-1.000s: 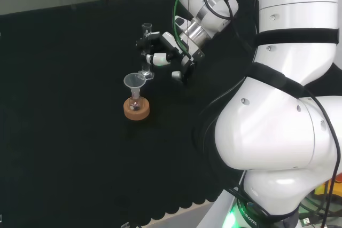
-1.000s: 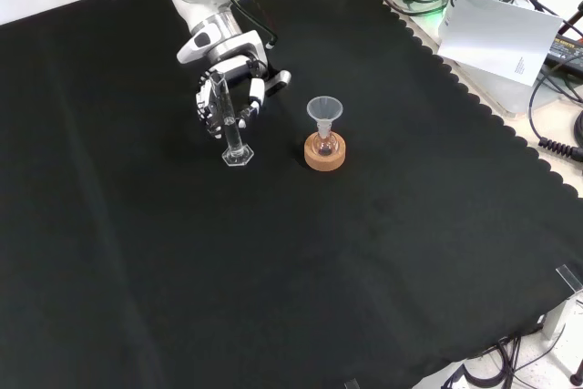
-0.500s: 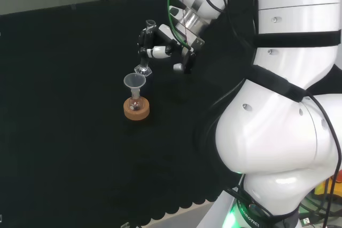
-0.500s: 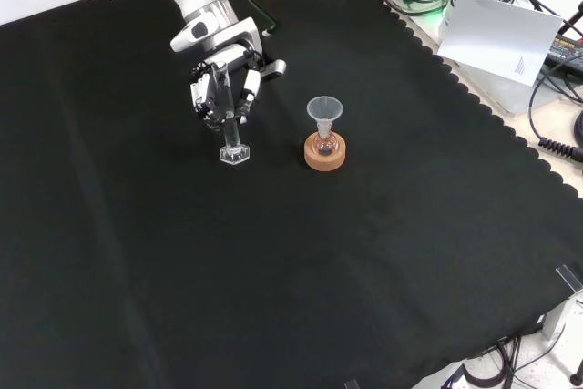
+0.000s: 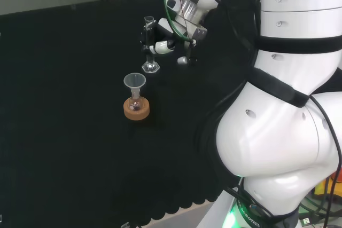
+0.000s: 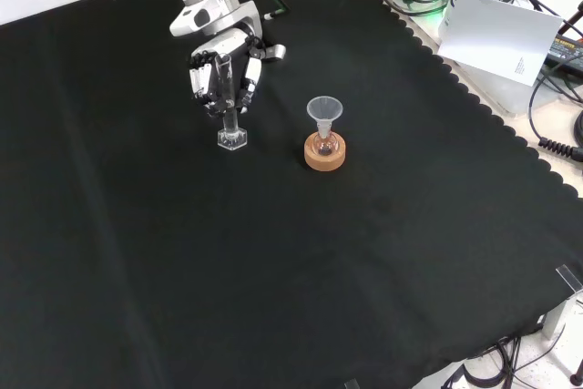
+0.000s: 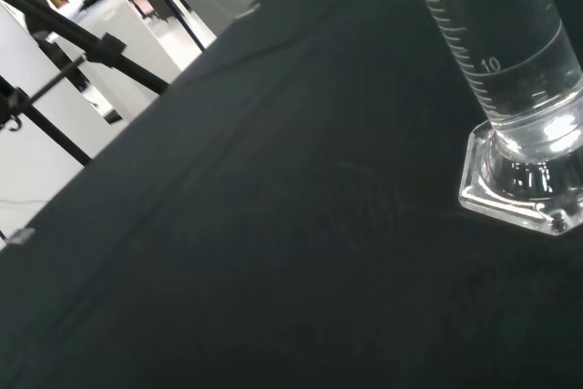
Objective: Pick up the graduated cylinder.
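I have the hand (image 6: 221, 79) wrapped around the cylinder (image 6: 231, 125), fingers curled about its upper tube. In the front view the clear tube runs down out of the fingers (image 6: 248, 81) to its hexagonal foot, which sits left of the funnel (image 6: 324, 110) and well apart from it. Whether the foot touches the cloth (image 6: 273, 271) or hangs just above it, I cannot tell from here.

In the head view the hand (image 5: 162, 46) is left of the big white arm links, and the cylinder (image 5: 149, 46) stands upright beyond the funnel (image 5: 134, 81), its foot near the funnel's rim. The funnel sits in a small flask (image 5: 135, 101) on a cork ring (image 5: 136, 110), untouched on the worktop.

From the wrist camera I see the cylinder (image 7: 510, 70) up close, its printed scale and thick glass foot over the cloth (image 7: 273, 252).
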You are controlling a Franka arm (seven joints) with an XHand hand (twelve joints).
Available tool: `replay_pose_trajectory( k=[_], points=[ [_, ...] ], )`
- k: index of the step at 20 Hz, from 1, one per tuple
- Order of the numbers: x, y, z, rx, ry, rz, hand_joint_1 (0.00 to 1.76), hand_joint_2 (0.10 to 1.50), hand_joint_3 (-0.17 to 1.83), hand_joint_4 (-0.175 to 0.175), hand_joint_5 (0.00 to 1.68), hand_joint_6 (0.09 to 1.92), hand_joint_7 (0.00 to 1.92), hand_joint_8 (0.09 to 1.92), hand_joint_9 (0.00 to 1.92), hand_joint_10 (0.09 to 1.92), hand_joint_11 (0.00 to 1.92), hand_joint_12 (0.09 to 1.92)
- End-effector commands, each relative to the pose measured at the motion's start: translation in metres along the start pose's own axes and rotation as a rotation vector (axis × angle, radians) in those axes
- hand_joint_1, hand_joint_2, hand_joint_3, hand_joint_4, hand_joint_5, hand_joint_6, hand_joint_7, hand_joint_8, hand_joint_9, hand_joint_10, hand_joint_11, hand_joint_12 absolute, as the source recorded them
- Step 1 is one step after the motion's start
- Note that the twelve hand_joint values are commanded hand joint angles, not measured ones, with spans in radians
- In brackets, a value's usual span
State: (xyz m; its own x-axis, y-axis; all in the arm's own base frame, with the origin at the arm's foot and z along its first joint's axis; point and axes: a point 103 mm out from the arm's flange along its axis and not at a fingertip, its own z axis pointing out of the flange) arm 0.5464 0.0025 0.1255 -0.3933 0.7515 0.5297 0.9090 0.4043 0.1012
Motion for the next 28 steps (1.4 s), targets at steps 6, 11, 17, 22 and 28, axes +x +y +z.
replay_pose_trajectory(
  k=[6,11,17,22,28],
  points=[
    [0.01,-0.015,-0.028,0.079,-0.118,0.025,1.15,1.14,-0.01,-0.175,0.95,1.05,1.12,0.49,1.38,0.09,1.19,0.8],
    [0.015,-0.03,-0.043,0.111,-0.154,0.048,1.15,1.13,-0.01,-0.175,0.97,1.02,1.14,0.47,1.39,0.09,1.2,0.79],
    [0.024,-0.054,-0.062,0.164,-0.212,0.073,1.15,1.13,-0.01,-0.175,0.97,1.01,1.16,0.46,1.4,0.09,1.21,0.79],
    [0.027,-0.076,-0.072,0.205,-0.243,0.103,1.15,1.12,-0.01,-0.175,0.98,1.0,1.18,0.43,1.41,0.09,1.22,0.77],
    [0.034,-0.099,-0.079,0.264,-0.278,0.126,1.15,1.12,-0.01,-0.175,0.98,1.0,1.19,0.43,1.41,0.09,1.22,0.77]
  ],
)
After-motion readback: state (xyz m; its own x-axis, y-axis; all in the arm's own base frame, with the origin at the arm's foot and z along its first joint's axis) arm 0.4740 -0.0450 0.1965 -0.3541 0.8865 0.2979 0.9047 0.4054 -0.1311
